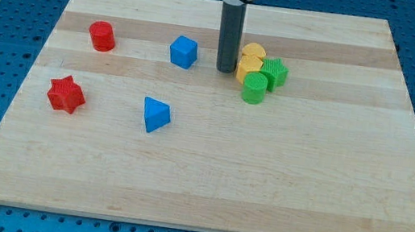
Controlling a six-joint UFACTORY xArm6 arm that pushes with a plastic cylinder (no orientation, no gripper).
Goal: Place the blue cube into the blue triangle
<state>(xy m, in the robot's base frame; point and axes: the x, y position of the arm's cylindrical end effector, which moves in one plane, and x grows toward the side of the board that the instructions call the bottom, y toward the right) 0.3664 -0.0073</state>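
Straight dark grey rod, black-and-white collar on top.

On the pale wooden board, the blue plastic cube lay just left of my tip. The blue plastic triangle sat below the cube. Right of my tip clustered two yellow rounded blocks, a green cylinder and a green ridged block, touching. At far left, a red cylinder stood above a red star.

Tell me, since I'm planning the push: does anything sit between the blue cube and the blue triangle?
Nothing visible does. The wooden board between the blue cube and the blue triangle below it is bare. My tip stands right of the cube.
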